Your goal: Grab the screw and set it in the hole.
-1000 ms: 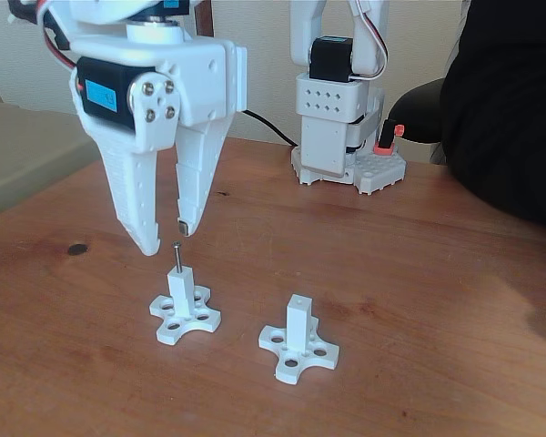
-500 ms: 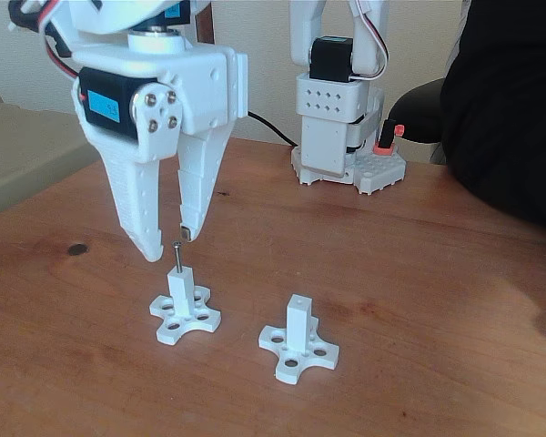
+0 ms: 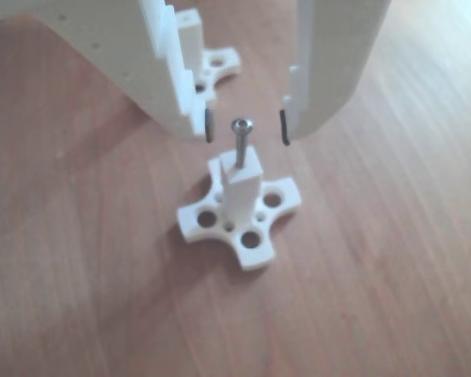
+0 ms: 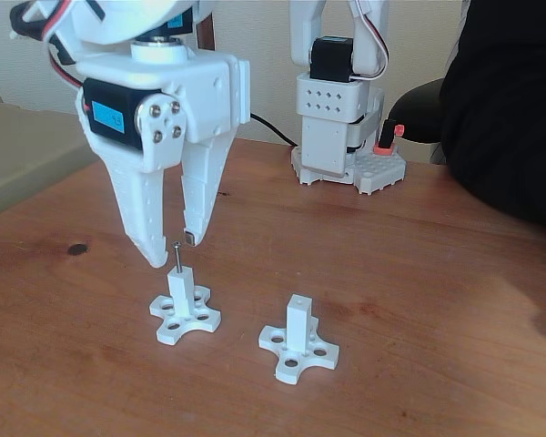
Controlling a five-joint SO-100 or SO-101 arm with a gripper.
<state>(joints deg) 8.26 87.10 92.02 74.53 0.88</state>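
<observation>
The dark-grey screw point(image 3: 241, 141) point(image 4: 176, 256) stands upright in the hole at the top of a white post point(image 3: 241, 188) point(image 4: 183, 293) with a cross-shaped base. Its shaft sticks up out of the post's end face, so the hole itself is covered. My gripper point(image 3: 246, 127) point(image 4: 172, 249) is open, hanging just above the post. In the other view its two white fingers flank the screw head on either side, with a gap to each. Nothing is held.
A second white post point(image 4: 298, 328) point(image 3: 190, 35) on a cross base stands to the right in the fixed view. The arm's base point(image 4: 338, 118) sits at the back of the wooden table point(image 4: 419, 300). A person's dark sleeve point(image 4: 505, 100) fills the right edge.
The gripper has moved down slightly toward the screw. The screw stays upright in the post.
</observation>
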